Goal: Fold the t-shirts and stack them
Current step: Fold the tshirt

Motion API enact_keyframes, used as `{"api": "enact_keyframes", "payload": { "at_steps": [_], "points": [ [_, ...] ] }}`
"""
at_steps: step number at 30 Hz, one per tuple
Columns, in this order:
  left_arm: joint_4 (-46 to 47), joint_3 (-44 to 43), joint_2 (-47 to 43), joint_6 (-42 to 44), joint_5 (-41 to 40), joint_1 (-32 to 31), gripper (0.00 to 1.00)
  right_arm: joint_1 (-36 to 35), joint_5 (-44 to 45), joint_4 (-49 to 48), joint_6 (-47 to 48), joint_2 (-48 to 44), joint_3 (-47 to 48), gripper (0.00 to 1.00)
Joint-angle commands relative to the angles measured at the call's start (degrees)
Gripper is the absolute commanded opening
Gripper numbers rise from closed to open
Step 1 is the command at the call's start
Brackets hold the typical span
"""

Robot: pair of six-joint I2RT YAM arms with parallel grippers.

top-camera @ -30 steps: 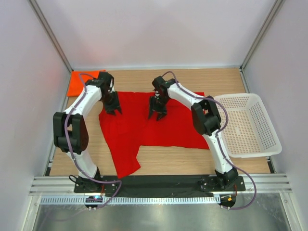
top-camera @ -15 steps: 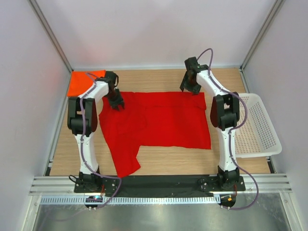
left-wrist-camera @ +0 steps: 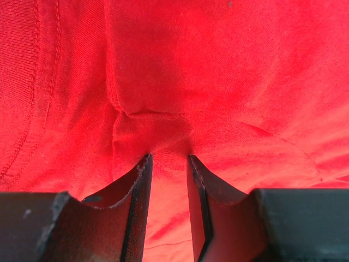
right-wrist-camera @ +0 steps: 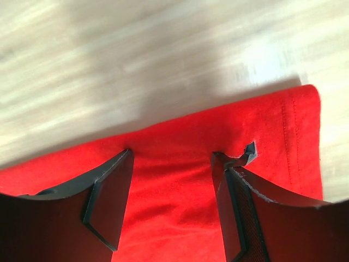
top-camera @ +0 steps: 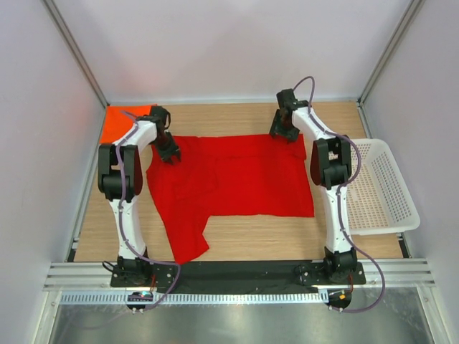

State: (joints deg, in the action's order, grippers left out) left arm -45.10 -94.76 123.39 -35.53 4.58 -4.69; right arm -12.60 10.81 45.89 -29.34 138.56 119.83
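Two shirts share a pale wood-grain counter (top-camera: 244,236). The larger shape is the red shirt (top-camera: 237,179), spread flat across the middle with one sleeve trailing toward the near edge. It is thin knit cloth with stitched hems, so I judge it light, limp and quick to bunch, best taken at corners or hems with both arms together. A white plastic mesh basket (top-camera: 373,193) stands at the right. The orange shirt (top-camera: 118,122) lies in the far left corner, apparently folded. At the red shirt's far left edge, the left end effector (top-camera: 171,154) holds its part-open fingers over a puckered tuck of cloth, not yet gripping it. The right end effector (top-camera: 283,132) stands spread wide astride the far right hemmed corner, gripping nothing.
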Motion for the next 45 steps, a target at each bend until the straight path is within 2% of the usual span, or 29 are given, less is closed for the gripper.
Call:
{"api": "enact_keyframes", "payload": {
  "at_steps": [1,7,10,14,15,21,24,25,26,27,28,31,36,39,45],
  "points": [
    [-0.69,1.16,2.29,1.07,-2.47,1.00,0.34,1.35,-2.72,-0.98,5.77,6.01,5.30,0.66],
    [-0.86,1.24,-2.97,0.02,-0.80,1.00,0.39,1.26,-3.78,5.95,8.69,7.96,16.29,0.66],
    [-0.34,2.82,-7.89,-0.16,0.17,1.00,0.44,1.00,-3.87,8.67,8.08,3.92,16.66,0.68],
    [-1.13,4.93,-13.34,0.63,-0.09,1.00,0.48,-0.23,0.52,13.52,8.07,-2.23,15.00,0.74],
    [-1.04,5.63,-14.57,1.59,-0.62,1.00,0.48,-0.58,0.96,13.70,8.42,-5.64,11.34,0.77],
    [-0.86,12.83,-22.83,3.45,-1.59,0.30,0.46,-3.04,2.99,12.03,9.74,-15.94,-3.09,0.78],
    [-1.04,18.98,-30.56,4.06,-3.35,-2.60,0.42,-6.01,1.77,12.38,11.23,-22.96,-10.28,0.78],
    [-1.13,24.22,-32.84,3.98,-3.70,-3.65,0.41,-6.90,1.06,12.21,11.32,-24.99,-12.49,0.79],
    [-2.00,29.32,-37.91,2.15,-4.14,-5.84,0.40,-9.17,-0.68,11.95,11.06,-29.53,-17.56,0.79],
    [-2.53,29.37,-40.49,0.65,-4.14,-7.16,0.39,-10.50,-1.40,11.94,10.71,-32.01,-20.66,0.79],
    [-2.36,34.07,-43.04,-0.76,-4.14,-8.57,0.38,-11.91,-1.75,10.38,10.54,-34.39,-24.00,0.79],
    [-3.84,39.81,-52.62,-6.38,-9.23,-15.95,0.36,-17.78,-2.98,6.42,8.43,-44.67,-36.83,0.79],
    [-13.51,48.08,-63.43,-20.77,-16.34,-25.87,0.31,-21.50,-4.65,3.25,4.48,-57.93,-52.39,0.78],
    [-18.17,52.64,-67.58,-29.03,-18.37,-32.65,0.31,-21.59,-5.18,2.63,4.64,-61.73,-55.05,0.78],
    [-12.47,59.95,-64.43,-35.57,-16.00,-39.52,0.38,-21.68,-5.79,5.61,6.40,-65.79,-55.22,0.78]
  ]
}}
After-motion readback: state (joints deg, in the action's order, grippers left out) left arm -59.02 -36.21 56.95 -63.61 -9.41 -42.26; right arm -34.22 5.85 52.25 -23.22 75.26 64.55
